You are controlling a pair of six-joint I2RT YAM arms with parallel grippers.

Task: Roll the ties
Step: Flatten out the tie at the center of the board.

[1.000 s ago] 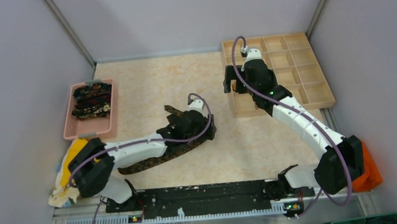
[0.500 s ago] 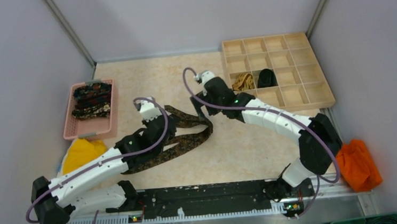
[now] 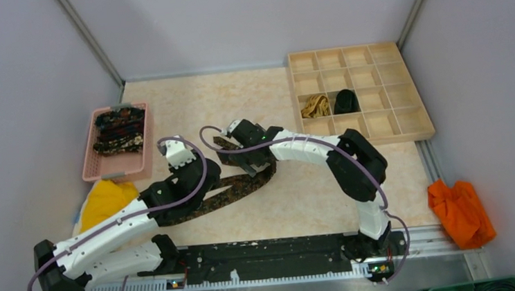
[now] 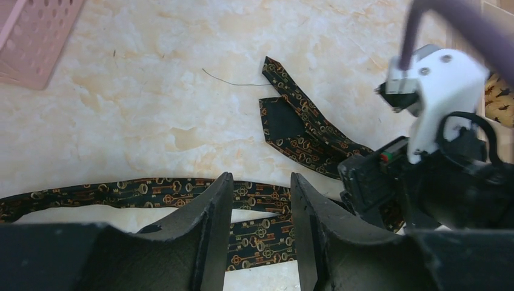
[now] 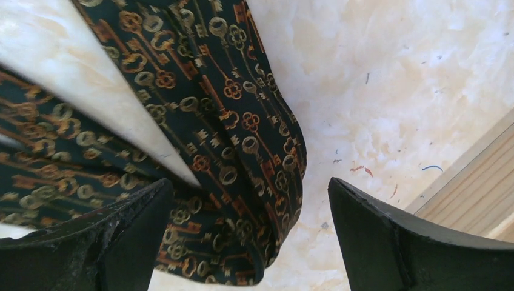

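Overhead view of a marble-patterned table with two robot arms reaching in from its near edge. A wooden compartment tray (image 3: 396,72) sits at the far right corner. In two of its middle cells lie a rolled tan-gold tie (image 3: 315,105) and a rolled black tie (image 3: 345,101), apparently finished work.

Left of the tray, in the open middle of the table, a dark key-patterned tie (image 3: 234,191) lies unrolled and bent back on itself in a hairpin, its pointed ends on the side away from the tray. The bend is the part nearest the tray.

The right gripper (image 5: 245,194) hangs over that bend with its jaws spread wide and the fabric between them, not yet gripped, probably placed to pinch the fold and start a roll. The left gripper (image 4: 261,182) hovers over the long strip farther from the tray, jaws a little apart and empty, drawn back up out of the right gripper's way.

Well left of the tray, a pink basket (image 3: 97,168) holds a stack of patterned ties (image 3: 120,128) waiting their turn. A yellow cloth (image 3: 106,199) lies nearer than the basket; an orange cloth (image 3: 463,211) lies nearer than the tray
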